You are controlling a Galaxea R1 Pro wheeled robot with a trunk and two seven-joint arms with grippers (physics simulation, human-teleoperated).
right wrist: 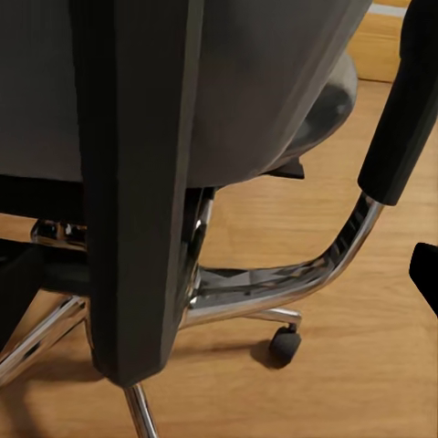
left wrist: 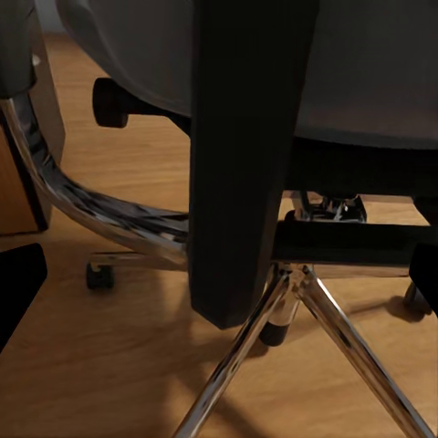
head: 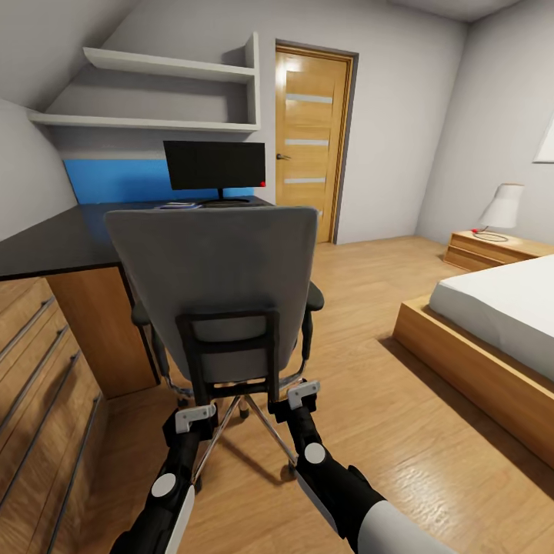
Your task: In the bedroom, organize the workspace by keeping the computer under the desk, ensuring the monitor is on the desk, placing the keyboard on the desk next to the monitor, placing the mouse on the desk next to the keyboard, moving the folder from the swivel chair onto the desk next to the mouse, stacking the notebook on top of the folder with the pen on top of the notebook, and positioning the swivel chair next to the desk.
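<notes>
The swivel chair [head: 215, 285] stands with its grey back toward me, right in front of the desk [head: 54, 242]. On the desk stands the monitor [head: 215, 165], with a few small flat things [head: 178, 205] beside its stand, too small to name. My left gripper [head: 194, 419] is open at the foot of the chair's black back frame [head: 231, 350], whose upright bar [left wrist: 242, 164] lies between the fingers [left wrist: 18, 287]. My right gripper [head: 302, 395] is open the same way around the other upright [right wrist: 137, 182]. The chrome base [left wrist: 356, 351] and casters [right wrist: 285, 344] show below. The computer, keyboard and mouse are hidden.
A light-wood dresser [head: 35, 385] stands close on the left, next to the desk. At the right are a bed [head: 500, 323] on a wooden frame and a nightstand with a lamp [head: 498, 208]. A door [head: 312, 146] and wall shelves [head: 169, 69] are behind the desk. Open wood floor lies between chair and bed.
</notes>
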